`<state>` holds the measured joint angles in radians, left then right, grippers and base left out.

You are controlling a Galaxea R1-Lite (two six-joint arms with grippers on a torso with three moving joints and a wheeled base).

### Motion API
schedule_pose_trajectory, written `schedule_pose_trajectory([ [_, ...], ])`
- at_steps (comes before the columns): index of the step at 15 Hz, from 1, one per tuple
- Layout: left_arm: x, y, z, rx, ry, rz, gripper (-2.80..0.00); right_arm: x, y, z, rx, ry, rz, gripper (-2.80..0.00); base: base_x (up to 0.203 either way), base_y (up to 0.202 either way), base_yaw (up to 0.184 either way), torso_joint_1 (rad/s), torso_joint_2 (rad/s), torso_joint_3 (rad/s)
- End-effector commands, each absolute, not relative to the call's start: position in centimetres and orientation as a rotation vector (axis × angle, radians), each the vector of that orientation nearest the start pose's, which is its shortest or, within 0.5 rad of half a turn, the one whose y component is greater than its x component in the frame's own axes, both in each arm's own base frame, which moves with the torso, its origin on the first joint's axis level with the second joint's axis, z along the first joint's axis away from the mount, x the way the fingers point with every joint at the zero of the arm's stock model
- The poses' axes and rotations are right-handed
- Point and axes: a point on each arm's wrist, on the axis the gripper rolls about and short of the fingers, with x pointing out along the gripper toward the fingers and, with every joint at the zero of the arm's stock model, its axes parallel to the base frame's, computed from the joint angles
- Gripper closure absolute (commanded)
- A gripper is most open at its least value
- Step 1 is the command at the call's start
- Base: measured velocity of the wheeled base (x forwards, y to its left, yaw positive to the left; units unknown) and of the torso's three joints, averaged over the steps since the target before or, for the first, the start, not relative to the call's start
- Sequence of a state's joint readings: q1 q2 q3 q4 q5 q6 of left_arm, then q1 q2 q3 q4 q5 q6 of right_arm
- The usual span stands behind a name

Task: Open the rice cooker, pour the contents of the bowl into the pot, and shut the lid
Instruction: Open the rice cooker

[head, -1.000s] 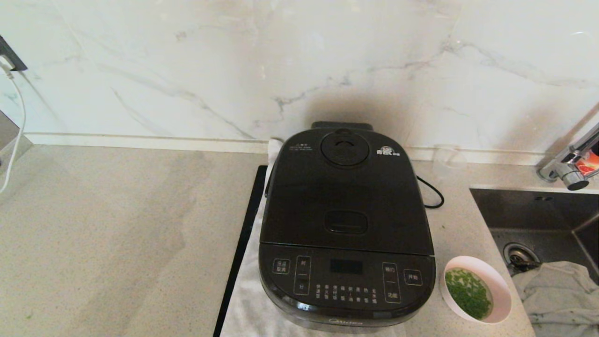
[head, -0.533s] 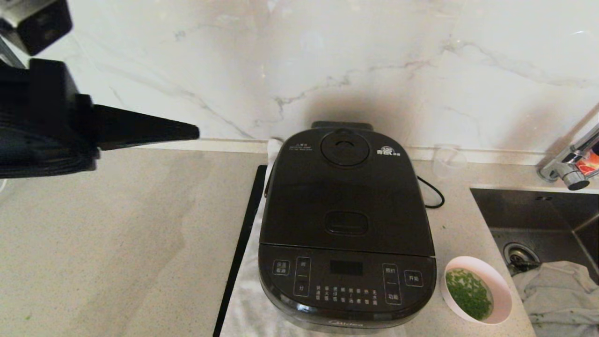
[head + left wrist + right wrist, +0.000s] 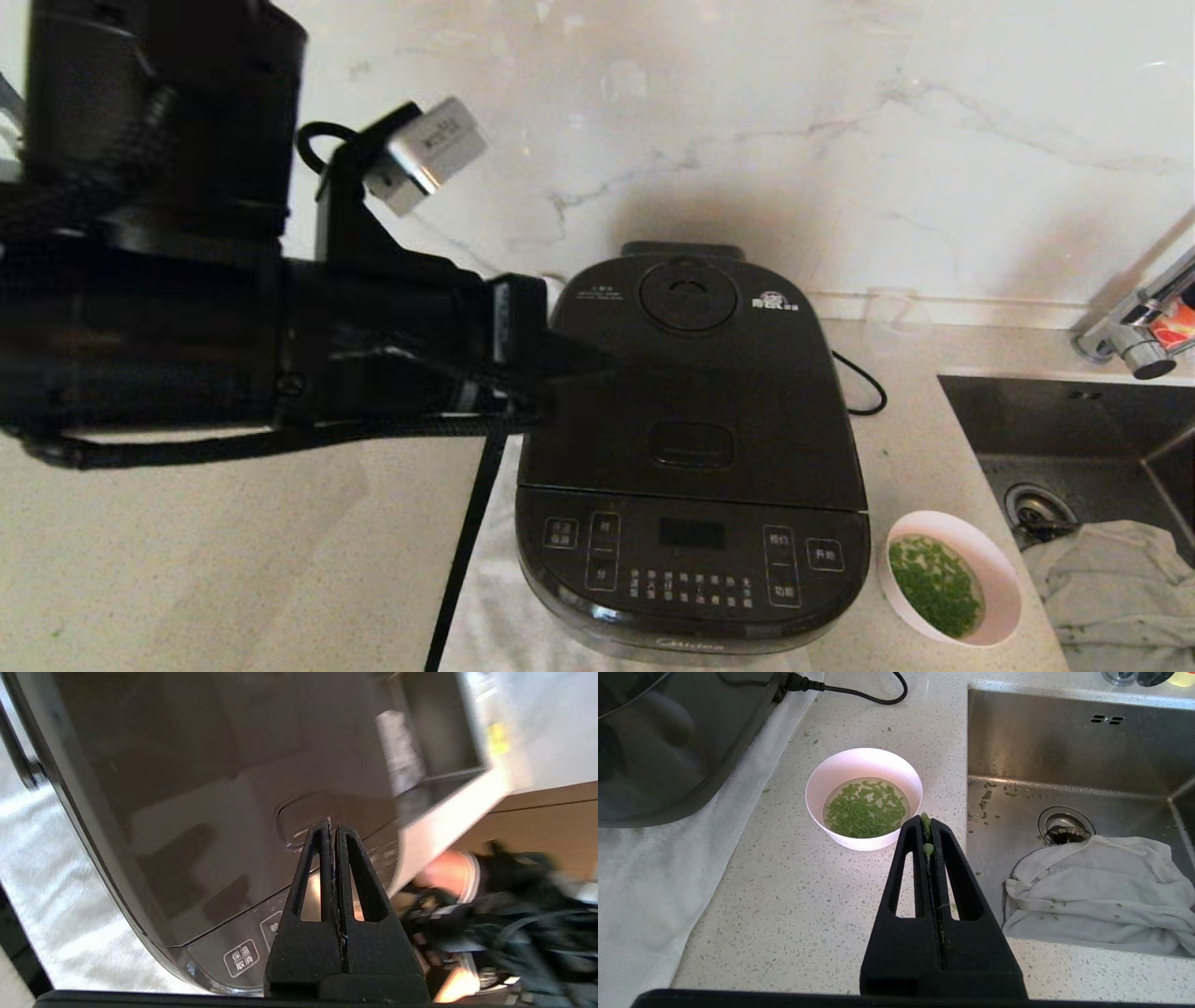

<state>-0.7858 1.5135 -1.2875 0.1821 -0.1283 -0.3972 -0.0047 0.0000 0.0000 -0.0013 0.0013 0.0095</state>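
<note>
- The rice cooker sits on a white towel on the speckled tabletop, its back toward the marble wall.
- The lid is down and closed; its round steam vent lies toward the wall and the rectangular latch button lies toward the front panel.
- The left hand reaches in from the left above the lid. Its two black fingers are pressed together with nothing between them, and in the left wrist view their tips point at the latch button. Whether they touch it cannot be told.
- In the head view the left arm covers much of the left side, and the fingers blend into the dark lid.
- The bowl stands upright on the tabletop just beside the cooker's front right corner, between the cooker and the sink.
- The contents of the bowl, chopped green bits in clear liquid, lie inside it.
- The right hand shows only in its own wrist view, above the tabletop near the bowl's rim. Its fingers are closed together, with a few green bits stuck at the tips.
- A crumpled white cloth lies in the sink by the drain.
- A black power cord runs across the tabletop to the right of the cooker.
</note>
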Motion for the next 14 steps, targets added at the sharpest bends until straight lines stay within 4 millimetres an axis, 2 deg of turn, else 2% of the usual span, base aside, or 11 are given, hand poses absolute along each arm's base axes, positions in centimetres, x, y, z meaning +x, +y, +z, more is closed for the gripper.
schedule_pose_trajectory([
  [1, 18.5, -20.0, 27.7, -0.193, 0.617, -0.798, 0.0, -2.3, 0.0, 7.6, 0.009, 0.0, -0.003, 0.0, 0.0, 0.0, 0.0, 0.0, 0.0, 0.0],
  [9, 17.3, -22.7, 24.5, -0.116, 0.656, -0.781, 0.0, -2.3, 0.0, 7.6, 0.009, 0.0, -0.003, 0.0, 0.0, 0.0, 0.0, 0.0, 0.0, 0.0],
  [11, 17.7, -23.2, 23.6, -0.098, 0.66, -0.74, 0.0, -2.3, 0.0, 7.6, 0.009, 0.0, -0.003, 0.0, 0.0, 0.0, 0.0, 0.0, 0.0, 0.0],
  [14, 17.8, -23.4, 23.2, -0.117, 0.642, -0.743, 0.0, -2.3, 0.0, 7.6, 0.009, 0.0, -0.003, 0.0, 0.0, 0.0, 0.0, 0.0, 0.0, 0.0],
])
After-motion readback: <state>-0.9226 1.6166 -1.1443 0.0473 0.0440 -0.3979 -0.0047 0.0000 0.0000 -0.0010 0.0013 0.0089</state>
